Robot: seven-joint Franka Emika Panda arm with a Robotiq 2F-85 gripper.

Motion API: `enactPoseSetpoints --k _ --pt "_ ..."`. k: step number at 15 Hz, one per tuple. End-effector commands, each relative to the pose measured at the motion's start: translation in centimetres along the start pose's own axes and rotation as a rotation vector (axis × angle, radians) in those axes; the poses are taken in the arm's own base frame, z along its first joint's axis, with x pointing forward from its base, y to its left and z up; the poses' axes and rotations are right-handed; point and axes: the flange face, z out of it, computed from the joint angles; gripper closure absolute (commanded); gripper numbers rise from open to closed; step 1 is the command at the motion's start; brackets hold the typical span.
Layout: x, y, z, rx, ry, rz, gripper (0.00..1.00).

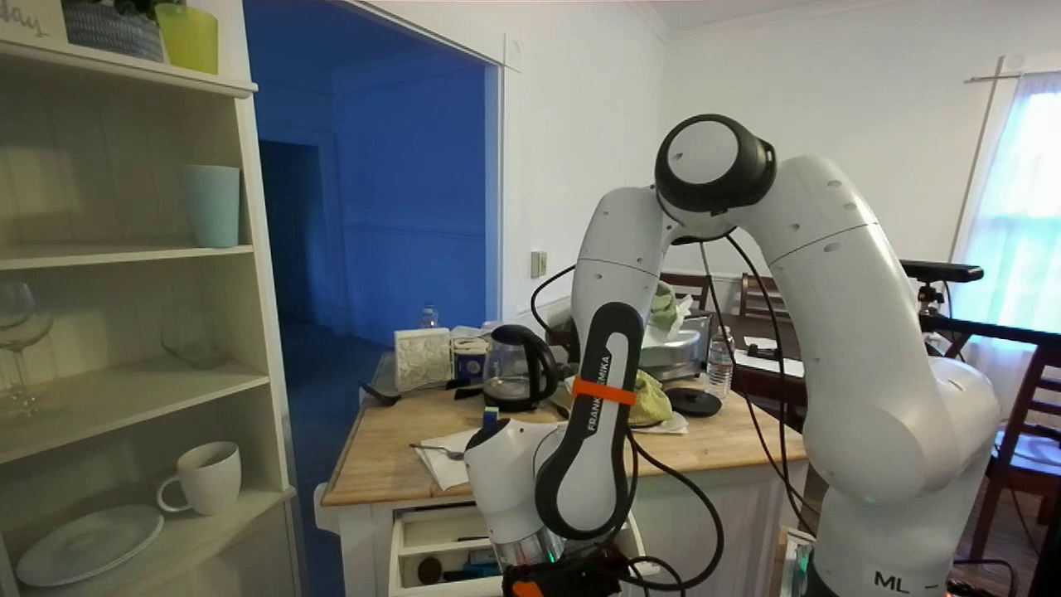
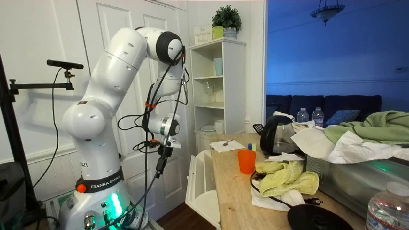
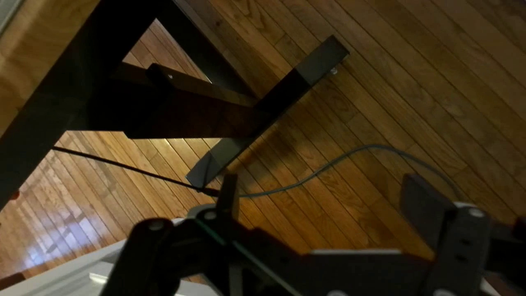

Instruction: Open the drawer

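Pale wood tops the white island cabinet (image 1: 758, 522), its grained surface (image 2: 231, 195) carrying a black-handled glass kettle (image 1: 510, 373). In an exterior view the shallow, white-painted drawer (image 1: 439, 529) stands open, between six and seven o'clock from the kettle; inside lie a round brown item (image 1: 429, 570) and a blue item (image 1: 481, 562), while the robot arm (image 1: 862, 348) hides much of its three-o'clock half. Smooth and tapered, an orange tumbler (image 2: 246, 162) stands at eight o'clock from the kettle, with a crumpled yellow-green cloth (image 2: 287, 180) at four o'clock from the tumbler. Tall shelving (image 1: 149, 394) holds a rounded white mug (image 1: 214, 479), a flat plate (image 1: 91, 547) and an aqua tumbler (image 1: 214, 206). In the wrist view the end effector (image 3: 322, 191) is spread wide, floorboards (image 3: 411, 98) and a thin gray cable (image 3: 316, 173) showing through its gap.
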Motion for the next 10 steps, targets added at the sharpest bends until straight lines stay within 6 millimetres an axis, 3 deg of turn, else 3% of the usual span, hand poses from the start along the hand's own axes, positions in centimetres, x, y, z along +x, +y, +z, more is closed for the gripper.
enactPoseSetpoints --k 1,6,7,10 --pt "-0.5 1.0 -6.5 0.020 0.132 -0.011 0.00" --pt "2.9 2.8 -14.7 0.079 0.302 0.187 0.00" --pt "3.6 3.3 -17.3 0.137 0.303 0.225 0.00" --pt "6.8 6.1 -19.9 0.157 0.336 0.363 0.00"
